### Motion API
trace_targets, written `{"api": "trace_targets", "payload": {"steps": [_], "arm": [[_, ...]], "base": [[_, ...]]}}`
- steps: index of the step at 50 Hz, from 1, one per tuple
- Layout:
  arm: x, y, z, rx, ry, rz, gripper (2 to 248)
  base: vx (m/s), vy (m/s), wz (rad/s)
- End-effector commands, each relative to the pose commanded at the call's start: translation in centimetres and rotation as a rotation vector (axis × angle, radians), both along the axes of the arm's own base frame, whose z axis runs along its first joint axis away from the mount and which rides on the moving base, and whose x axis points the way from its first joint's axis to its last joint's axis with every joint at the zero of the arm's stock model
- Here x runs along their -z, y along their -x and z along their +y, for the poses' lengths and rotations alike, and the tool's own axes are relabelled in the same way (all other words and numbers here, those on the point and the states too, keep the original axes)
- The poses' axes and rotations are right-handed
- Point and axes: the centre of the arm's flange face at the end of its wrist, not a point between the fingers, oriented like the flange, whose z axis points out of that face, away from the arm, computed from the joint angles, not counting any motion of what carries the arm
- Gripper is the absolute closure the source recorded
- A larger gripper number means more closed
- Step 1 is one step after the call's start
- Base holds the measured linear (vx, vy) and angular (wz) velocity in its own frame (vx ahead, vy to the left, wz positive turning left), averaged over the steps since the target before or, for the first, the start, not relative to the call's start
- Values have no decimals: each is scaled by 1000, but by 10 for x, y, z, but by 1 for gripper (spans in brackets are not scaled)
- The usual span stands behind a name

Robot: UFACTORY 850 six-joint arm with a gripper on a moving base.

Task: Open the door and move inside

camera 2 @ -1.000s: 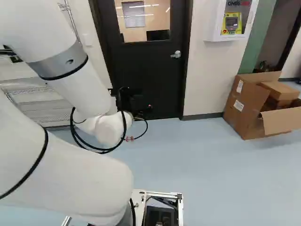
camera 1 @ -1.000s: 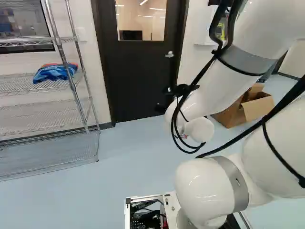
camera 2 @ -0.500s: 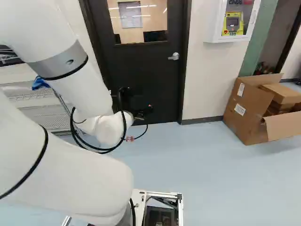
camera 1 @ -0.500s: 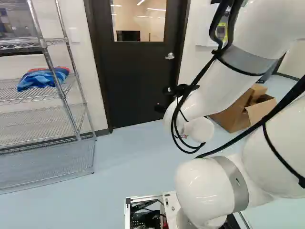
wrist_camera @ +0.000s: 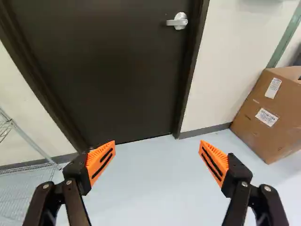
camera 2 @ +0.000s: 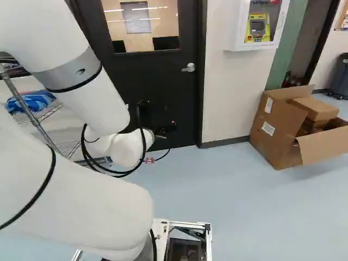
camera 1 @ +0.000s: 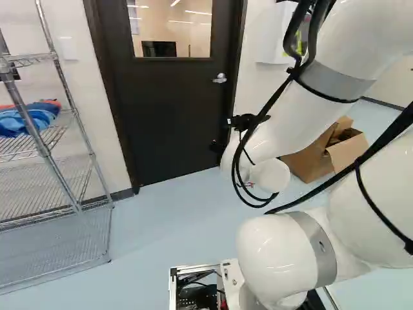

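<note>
The closed door [wrist_camera: 127,70] is seen ahead of the pincer [camera 2: 164,129], whose two fingers are widely spread; its handle [wrist_camera: 178,21] is placed well apart from them.

matt door [wrist_camera: 117,70], shiny metal handle [wrist_camera: 179,21], metal wire shelving [camera 1: 58,248], matt cardboard box [camera 2: 280,147]

Wire rack [wrist_camera: 30,193] over left of the fingers [wrist_camera: 101,162], open cardboard box [wrist_camera: 254,122] over right.
Out past the left one, I see blue cloth [camera 1: 24,121] on a shelf; ahead and right, above finger height, a white wall cabinet [camera 2: 234,32] holding a yellow device [camera 2: 257,28].
</note>
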Motion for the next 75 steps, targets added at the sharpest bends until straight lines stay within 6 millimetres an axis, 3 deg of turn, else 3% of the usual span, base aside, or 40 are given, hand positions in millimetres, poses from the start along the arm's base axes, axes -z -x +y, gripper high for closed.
{"api": "trace_targets", "payload": {"steps": [75], "arm": [[0, 0, 0, 0, 0, 0, 3]], "base": [[249, -12, -51]]}}
